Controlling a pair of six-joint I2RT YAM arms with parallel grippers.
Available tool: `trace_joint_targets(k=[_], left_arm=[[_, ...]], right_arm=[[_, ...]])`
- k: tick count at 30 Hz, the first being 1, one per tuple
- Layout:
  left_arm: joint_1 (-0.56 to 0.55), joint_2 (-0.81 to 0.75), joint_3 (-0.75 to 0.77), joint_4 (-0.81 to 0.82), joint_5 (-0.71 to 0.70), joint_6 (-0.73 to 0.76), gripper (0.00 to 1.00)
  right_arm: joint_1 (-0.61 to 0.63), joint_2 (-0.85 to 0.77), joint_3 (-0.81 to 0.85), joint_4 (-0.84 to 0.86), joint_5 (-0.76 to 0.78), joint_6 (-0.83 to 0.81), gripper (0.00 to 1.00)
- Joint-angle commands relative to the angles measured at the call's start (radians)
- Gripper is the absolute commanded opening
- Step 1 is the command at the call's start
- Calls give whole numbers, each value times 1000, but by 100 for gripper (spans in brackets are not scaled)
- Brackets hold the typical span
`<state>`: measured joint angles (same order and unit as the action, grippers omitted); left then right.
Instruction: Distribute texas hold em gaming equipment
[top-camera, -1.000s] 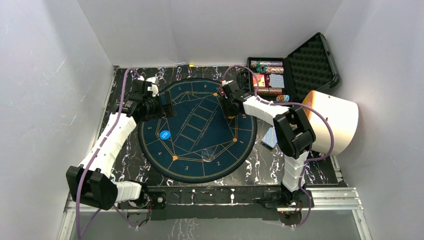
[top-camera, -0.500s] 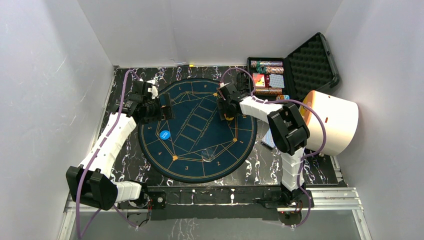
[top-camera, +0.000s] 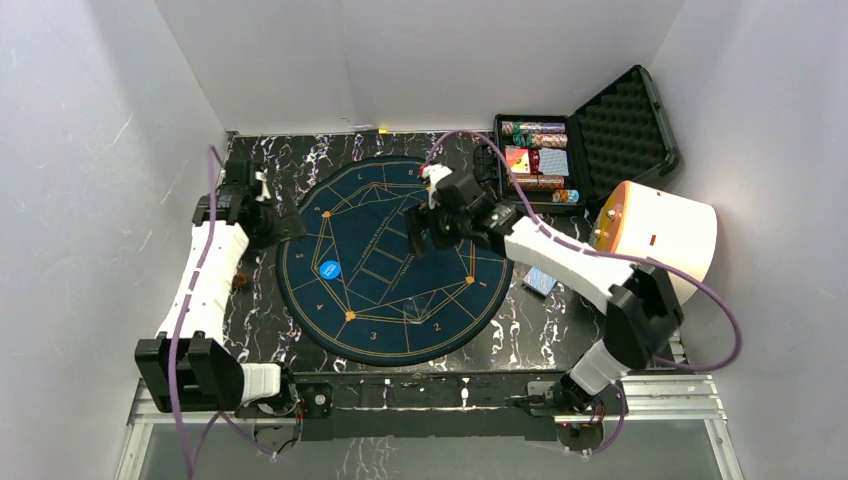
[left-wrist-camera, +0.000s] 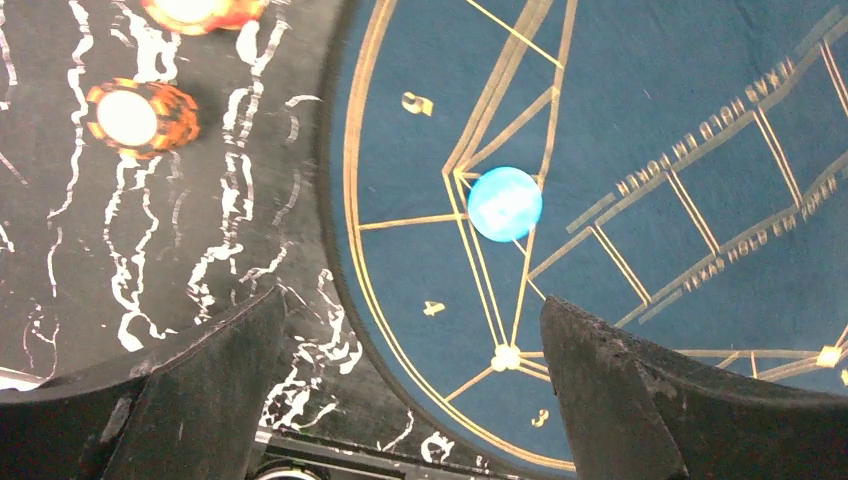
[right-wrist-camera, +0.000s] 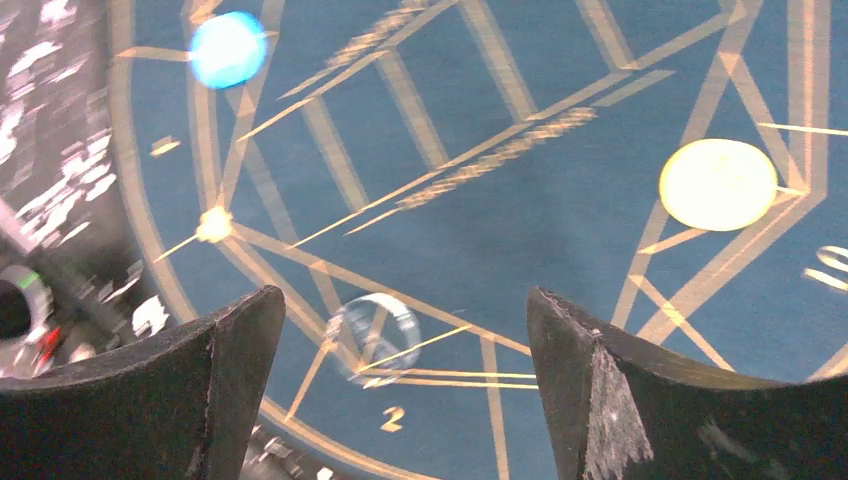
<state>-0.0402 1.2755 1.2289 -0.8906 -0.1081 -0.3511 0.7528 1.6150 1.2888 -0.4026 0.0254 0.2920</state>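
Note:
A round blue poker mat (top-camera: 395, 290) lies mid-table. On it rest a blue disc button (top-camera: 327, 268) (left-wrist-camera: 505, 204) (right-wrist-camera: 228, 48), a yellow disc button (right-wrist-camera: 718, 184) and a clear round disc (right-wrist-camera: 375, 338). Two red-brown and white chip stacks (left-wrist-camera: 140, 117) sit on the black table left of the mat. My left gripper (top-camera: 265, 215) (left-wrist-camera: 410, 320) hangs open and empty over the mat's left rim. My right gripper (top-camera: 425, 228) (right-wrist-camera: 405, 310) is open and empty above the mat, left of the yellow disc. A deck of blue-backed cards (top-camera: 540, 282) lies right of the mat.
An open black case (top-camera: 540, 160) with chip rolls and cards stands at the back right, its foam lid (top-camera: 625, 125) raised. A big white cylinder with an orange end (top-camera: 665, 240) lies at the right edge. White walls close in on three sides.
My right gripper opened and swung left over the mat's middle. My left arm pulled back from the mat toward the table's left edge, still open.

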Motion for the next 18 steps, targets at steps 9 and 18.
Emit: trace_joint_targets(k=[9, 18], left_arm=[[258, 395, 240, 132, -23, 169, 98], [299, 592, 381, 179, -15, 211, 92]], right_arm=[[172, -133, -106, 55, -73, -64, 98], [173, -84, -111, 62, -58, -69, 98]])
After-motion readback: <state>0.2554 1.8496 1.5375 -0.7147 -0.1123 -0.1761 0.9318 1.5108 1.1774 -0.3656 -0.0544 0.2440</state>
